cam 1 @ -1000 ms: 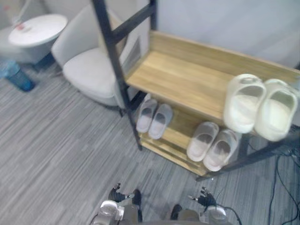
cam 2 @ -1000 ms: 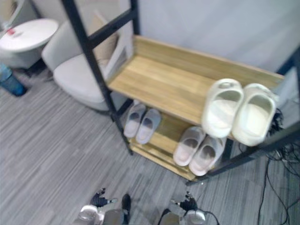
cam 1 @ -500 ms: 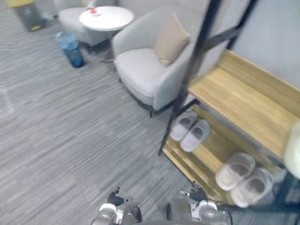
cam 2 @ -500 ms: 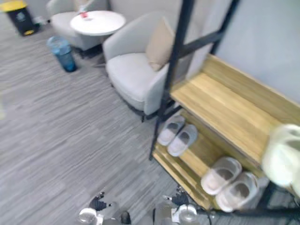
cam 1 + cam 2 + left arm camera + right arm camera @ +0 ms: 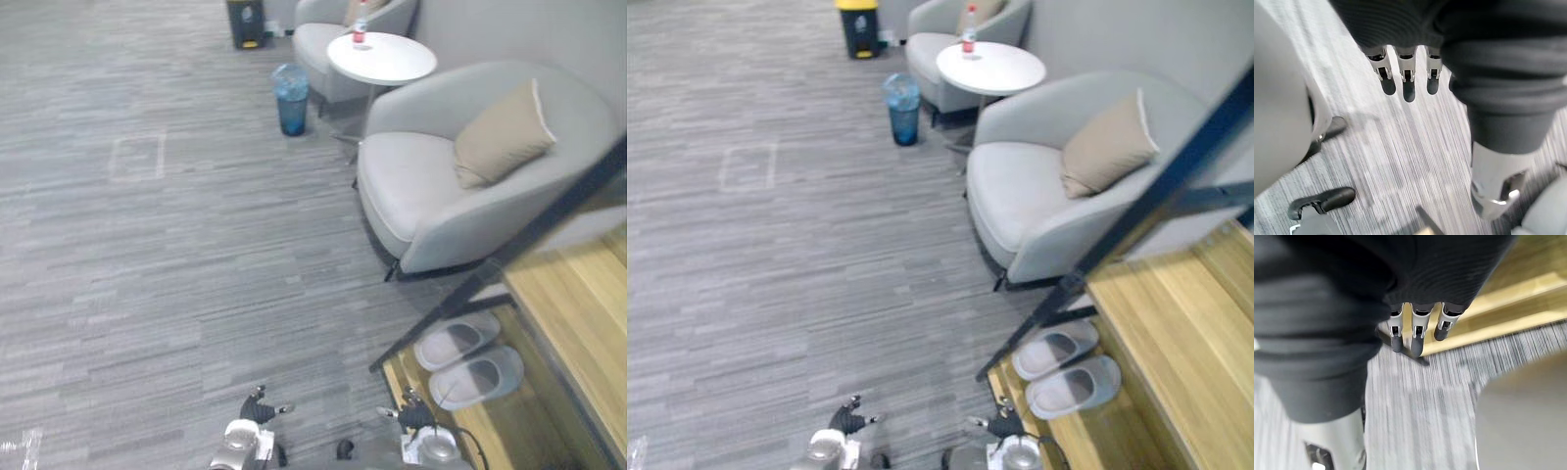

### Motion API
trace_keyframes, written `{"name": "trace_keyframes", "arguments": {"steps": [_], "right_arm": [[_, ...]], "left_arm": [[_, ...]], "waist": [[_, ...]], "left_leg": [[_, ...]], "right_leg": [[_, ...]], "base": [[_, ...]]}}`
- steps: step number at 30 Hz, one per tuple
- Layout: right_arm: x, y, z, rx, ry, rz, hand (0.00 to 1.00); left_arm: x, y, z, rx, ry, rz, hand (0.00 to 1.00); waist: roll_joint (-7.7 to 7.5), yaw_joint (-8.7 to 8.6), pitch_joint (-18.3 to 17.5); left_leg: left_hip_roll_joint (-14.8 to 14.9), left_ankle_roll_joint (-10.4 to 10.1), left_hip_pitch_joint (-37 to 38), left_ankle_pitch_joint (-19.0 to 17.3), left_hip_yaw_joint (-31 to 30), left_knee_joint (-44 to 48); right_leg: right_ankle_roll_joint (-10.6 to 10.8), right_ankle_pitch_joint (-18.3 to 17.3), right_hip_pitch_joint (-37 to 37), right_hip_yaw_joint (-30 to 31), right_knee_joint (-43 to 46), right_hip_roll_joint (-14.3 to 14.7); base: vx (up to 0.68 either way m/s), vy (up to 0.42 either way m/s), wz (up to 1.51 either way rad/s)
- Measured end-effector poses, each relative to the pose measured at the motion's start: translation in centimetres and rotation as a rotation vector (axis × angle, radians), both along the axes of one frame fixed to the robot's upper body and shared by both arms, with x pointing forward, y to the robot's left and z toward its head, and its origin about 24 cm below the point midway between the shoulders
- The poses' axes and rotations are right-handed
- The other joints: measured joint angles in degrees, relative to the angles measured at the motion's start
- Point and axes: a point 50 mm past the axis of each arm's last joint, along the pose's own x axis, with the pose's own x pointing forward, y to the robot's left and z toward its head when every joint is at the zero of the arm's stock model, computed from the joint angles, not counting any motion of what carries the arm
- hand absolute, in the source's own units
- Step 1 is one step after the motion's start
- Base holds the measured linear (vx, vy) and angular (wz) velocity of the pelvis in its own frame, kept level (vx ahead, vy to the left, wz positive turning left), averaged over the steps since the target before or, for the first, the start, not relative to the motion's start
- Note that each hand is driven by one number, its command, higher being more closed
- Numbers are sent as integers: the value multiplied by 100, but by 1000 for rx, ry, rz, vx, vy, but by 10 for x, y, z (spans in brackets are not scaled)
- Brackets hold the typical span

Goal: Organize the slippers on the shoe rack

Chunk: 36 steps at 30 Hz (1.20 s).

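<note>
silver fingers hang straight and loose on both hands, holding nothing: left hand (image 5: 257,409) at bottom centre, right hand (image 5: 412,417) just right of it. the right hand is nearer the slippers (image 5: 468,359), which lie just up and right of it. they are a pale grey, soft-looking pair, side by side on the low wooden shelf of the shoe rack (image 5: 573,294), long axes running toward the right edge.
</note>
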Motion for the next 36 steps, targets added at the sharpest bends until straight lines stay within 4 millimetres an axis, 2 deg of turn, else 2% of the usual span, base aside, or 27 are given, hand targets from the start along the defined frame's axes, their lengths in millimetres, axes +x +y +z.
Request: {"name": "trace_keyframes", "arguments": {"steps": [1,4,5,6,7,9,10,13,15,16,17,18,19,20,21,22,24,25,27,29,30,31,32,33,34,35,36], "right_arm": [[-1,0,0,0,3,0,0],[0,0,0,-2,6,1,0],[1,-2,1,-5,1,2,0],[3,-3,2,-9,-12,4,0],[4,-1,3,-5,-18,5,0],[9,3,5,8,-44,13,0],[11,4,6,8,-52,15,0],[18,4,9,8,-75,24,0],[24,6,11,12,-93,31,0],[25,6,11,14,-96,32,0],[26,5,13,14,-108,31,0],[28,4,14,9,-112,35,0],[30,5,14,7,-107,37,0],[30,3,14,3,-105,38,0],[31,0,15,-8,-105,50,0],[30,2,15,-14,-104,80,0],[28,13,14,1,-99,120,0],[27,18,14,9,-97,130,0],[28,28,14,26,-97,150,0],[26,32,12,37,-89,148,0],[26,30,12,33,-87,148,0],[23,26,11,23,-75,147,0],[17,20,8,6,-56,147,0],[12,18,4,0,-22,146,0],[13,20,4,5,-22,146,0],[9,20,3,6,-11,148,0],[3,19,0,-4,14,158,0]], "left_arm": [[0,0,0,0,0,0,0],[-13,6,-5,11,37,13,0],[-15,5,-6,9,44,15,0],[-16,8,-6,14,48,18,0],[-17,9,-6,15,49,20,0],[-16,16,-5,23,48,43,0],[-17,17,-6,26,53,45,0],[-18,19,-6,16,57,84,0],[-14,19,-5,5,50,113,0],[-13,20,-5,5,47,115,0],[-13,16,-5,-4,50,117,0],[-15,16,-6,-10,58,129,0],[-11,9,-5,-37,43,156,0],[-9,7,-4,-44,33,162,0],[-8,1,-4,-69,27,188,0],[-15,1,-5,-84,31,234,0],[-5,8,2,-90,-33,285,0],[-3,10,3,-89,-46,291,0],[4,14,8,-92,-86,310,0],[10,12,10,-93,-99,298,0],[10,11,9,-92,-95,286,0],[9,9,9,-92,-90,271,0],[8,5,8,-88,-81,242,0],[7,9,7,-69,-69,227,0],[7,12,6,-55,-65,223,0],[4,15,5,-37,-51,217,0],[4,19,5,-24,-51,211,0]], "waist": [[24,42,9],[35,69,12],[57,35,20],[3,31,51],[-2,17,77],[-78,-37,109],[-76,-51,117],[-28,-70,173],[-5,-194,232],[-5,-230,241],[77,-296,263],[125,-288,233],[208,-239,261],[238,-249,289],[335,-234,339],[366,-153,372],[315,54,434],[289,117,452],[218,264,466],[203,297,517],[215,301,512],[291,322,477],[421,366,414],[373,382,314],[266,346,277],[-5,269,157],[-198,265,144]], "left_leg": [[-15,-11,-5,55,30,-7],[-377,165,63,-127,-440,-114],[-506,258,208,-184,-621,-165],[-636,317,376,-231,-817,-175],[-708,378,502,-270,-956,-193],[-744,444,762,-354,-1433,-223],[-736,454,815,-370,-1557,-262],[-735,465,1184,-419,-1945,-592],[-702,358,1448,-557,-2280,-692],[-704,285,1552,-619,-2388,-746],[-612,126,1756,-748,-2609,-775],[-511,69,1843,-793,-2629,-734],[-464,-82,1609,-699,-2582,-61],[-443,-138,1388,-662,-2529,538],[-301,-422,823,-437,-2376,2076],[10,-495,253,-198,-2189,3591],[553,-374,-284,-287,-1744,4922],[662,-375,-442,-326,-1634,5042],[945,-366,-1131,-517,-1241,4440],[677,-294,-1354,-489,-1048,2769],[464,-252,-1396,-224,-1112,1792],[261,-308,-1430,200,-1362,710],[190,-439,-1587,696,-1744,245],[-4,-161,-1560,1189,-1914,343],[-112,-101,-1503,1133,-1885,305],[-366,110,-1378,1050,-1836,186],[-548,185,-1164,902,-1792,192]], "right_leg": [[10,5,11,-40,3,-27],[337,-241,-13,-202,721,-371],[376,-253,-310,-148,1718,-579],[263,-60,-645,20,2788,-756],[107,40,-899,236,3370,-773],[177,-272,-1421,829,4215,-265],[160,-358,-1569,852,4162,-120],[113,-388,-1983,797,2837,358],[37,153,-2042,954,1251,663],[-40,394,-1990,1019,901,698],[-373,802,-1916,1004,971,775],[-404,678,-1886,888,1061,794],[-530,426,-1734,706,1248,679],[-540,367,-1626,654,1248,658],[-586,287,-1191,614,984,674],[-662,129,-681,654,671,744],[-735,-79,85,815,302,862],[-757,-114,306,862,177,867],[-738,-168,1039,1001,-454,797],[-627,-231,1460,1053,-715,580],[-575,-264,1594,1081,-773,479],[-551,-279,1725,1161,-828,431],[-523,-298,1826,1334,-878,484],[-501,-310,1931,1497,-791,371],[-501,-310,1897,1495,-683,253],[-468,-291,1578,1639,20,0],[-222,-136,1230,1759,976,-100]], "base": [[68,125,91],[45,150,73],[83,216,88],[123,177,84],[231,163,93],[249,44,105],[243,0,98],[331,-16,65],[510,-62,78],[676,-120,97],[479,-95,75],[648,-137,90],[501,-114,65],[751,-179,78],[628,-131,44],[635,-111,28],[594,-95,-16],[646,-104,-34],[553,-30,-35],[455,51,-30],[518,107,-30],[542,185,-45],[687,293,-65],[604,292,-46],[632,293,-10],[774,316,29],[642,256,29]]}}
